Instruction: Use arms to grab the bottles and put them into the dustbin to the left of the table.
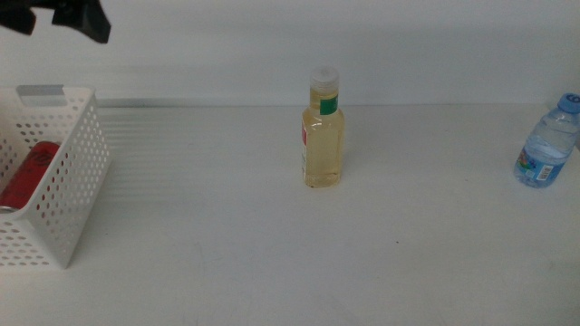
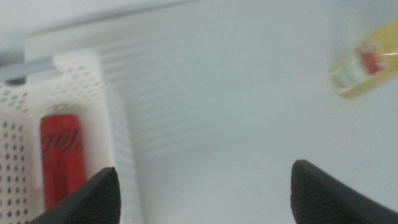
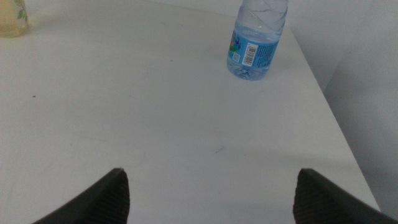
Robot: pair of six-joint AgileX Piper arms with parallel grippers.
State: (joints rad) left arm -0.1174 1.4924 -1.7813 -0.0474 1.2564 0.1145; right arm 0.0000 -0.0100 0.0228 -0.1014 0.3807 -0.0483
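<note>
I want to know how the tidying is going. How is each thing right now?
Red can: lying in the dustbin.
Dustbin: upright at the table's left.
Yellow bottle: standing capped mid-table.
Water bottle: standing capped at the table's right.
Left gripper: open, empty, above the dustbin's edge.
Right gripper: open, empty, near the water bottle.

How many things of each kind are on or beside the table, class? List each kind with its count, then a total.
Bottles: 2, the yellow-liquid bottle and the water bottle
Cans: 1, the red can in the basket
Baskets: 1, the white basket
Total: 4
</note>
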